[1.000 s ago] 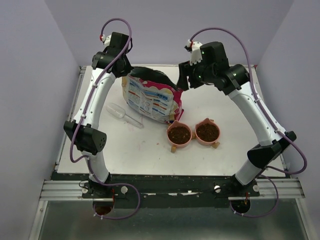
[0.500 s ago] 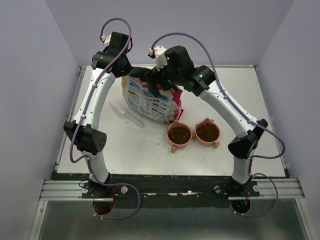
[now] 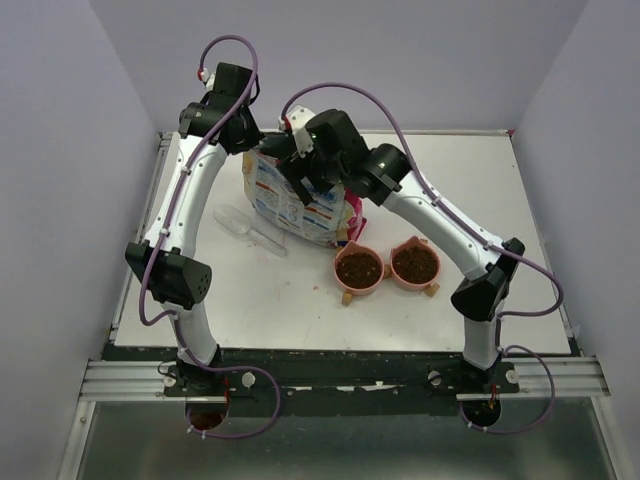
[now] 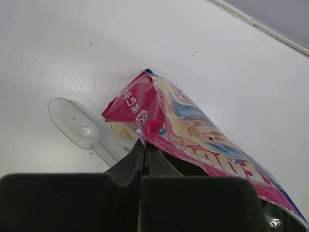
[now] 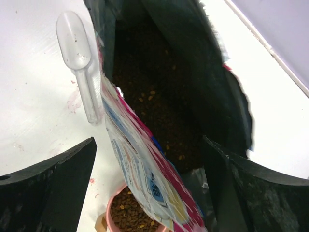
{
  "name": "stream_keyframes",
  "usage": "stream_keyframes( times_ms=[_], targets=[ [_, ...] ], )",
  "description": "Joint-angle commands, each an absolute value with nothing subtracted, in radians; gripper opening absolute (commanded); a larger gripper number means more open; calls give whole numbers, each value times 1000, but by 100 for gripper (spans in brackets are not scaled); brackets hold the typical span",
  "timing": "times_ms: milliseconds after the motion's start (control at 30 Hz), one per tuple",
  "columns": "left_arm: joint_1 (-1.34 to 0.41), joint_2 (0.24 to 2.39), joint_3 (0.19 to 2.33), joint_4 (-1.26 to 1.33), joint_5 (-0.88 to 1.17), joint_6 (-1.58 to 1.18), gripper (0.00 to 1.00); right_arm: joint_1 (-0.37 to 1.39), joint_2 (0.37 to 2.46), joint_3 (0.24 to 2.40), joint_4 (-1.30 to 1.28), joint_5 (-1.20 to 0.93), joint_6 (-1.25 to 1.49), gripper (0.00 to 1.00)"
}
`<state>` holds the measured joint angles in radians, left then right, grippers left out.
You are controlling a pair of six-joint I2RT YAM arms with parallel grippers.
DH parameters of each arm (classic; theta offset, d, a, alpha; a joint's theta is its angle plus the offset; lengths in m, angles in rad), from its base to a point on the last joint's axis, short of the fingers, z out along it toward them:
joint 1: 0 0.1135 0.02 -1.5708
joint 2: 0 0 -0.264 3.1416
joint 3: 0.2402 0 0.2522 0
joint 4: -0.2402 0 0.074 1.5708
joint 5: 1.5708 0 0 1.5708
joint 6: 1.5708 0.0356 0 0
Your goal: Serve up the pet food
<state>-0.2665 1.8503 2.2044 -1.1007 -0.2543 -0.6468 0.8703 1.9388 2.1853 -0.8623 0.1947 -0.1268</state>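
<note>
Our left gripper (image 4: 145, 147), jaws clamped on the bag (image 3: 292, 200) rim, props its mouth wide while our right gripper (image 5: 149, 164), jaws apart, is set to grip the front rim of the pet food (image 5: 154, 101) bag (both bowls (image 3: 342, 285) already hold some).

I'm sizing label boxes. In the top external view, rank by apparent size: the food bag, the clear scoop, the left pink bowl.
1. food bag
2. left pink bowl
3. clear scoop, longer but much slimmer, so these two are close.
</note>
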Motion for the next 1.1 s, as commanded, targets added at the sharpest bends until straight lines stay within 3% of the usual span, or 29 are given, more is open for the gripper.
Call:
stream_keyframes(
  times_ms=[0,333,700,833,900,967,1067],
  targets=[
    [-236,1753,2247,-977,-273,-637,0,867,1853,2258,-916,235,-67,96],
    [-227,1759,2249,-976,-253,-641,0,861,1715,2005,-858,178,-129,99],
    [-225,1773,2269,-989,-230,-646,0,759,1871,2098,-819,88,-166,99],
    [-219,1772,2272,-997,-212,-641,0,759,1904,2132,-830,17,-164,90],
    [-197,1767,2281,-1011,-160,-652,11,764,1908,2119,-827,21,-155,81],
    [-152,1753,2286,-1017,-69,-678,33,772,1905,2091,-813,34,-147,70],
    [-91,1717,2280,-1011,-5,-703,54,778,1881,2020,-755,55,-127,55]
  ],
)
